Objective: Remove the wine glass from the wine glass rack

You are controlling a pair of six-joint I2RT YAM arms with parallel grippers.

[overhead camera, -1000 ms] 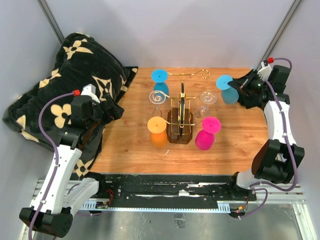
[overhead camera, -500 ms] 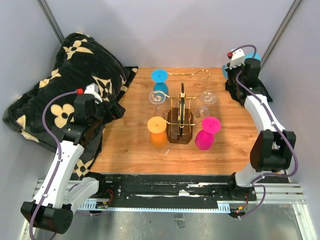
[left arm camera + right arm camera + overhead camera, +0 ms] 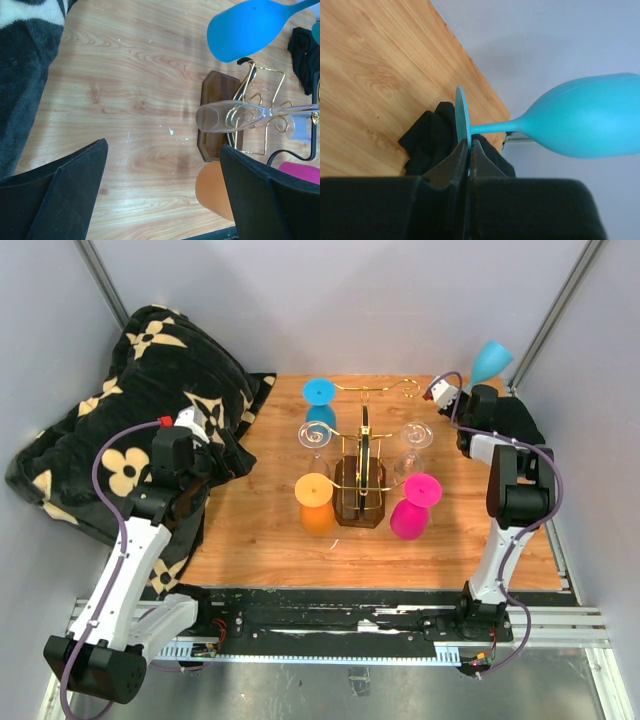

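Observation:
The wine glass rack is a gold wire stand on a dark wooden base at the table's middle. Blue, orange, pink and two clear glasses hang on it. My right gripper is shut on the foot of a teal wine glass, well off the rack. Its bowl points up past the table's back right corner. My left gripper hangs open and empty at the table's left edge, its fingers facing the rack.
A black blanket with cream flowers is heaped along the left side. A black cloth lies at the table's back right corner, under the held glass. Grey walls close in at the back and on both sides.
The right arm has swung from above the table to the back right corner, carrying the teal glass down and turning its bowl upward. The left gripper has shifted slightly toward the table.

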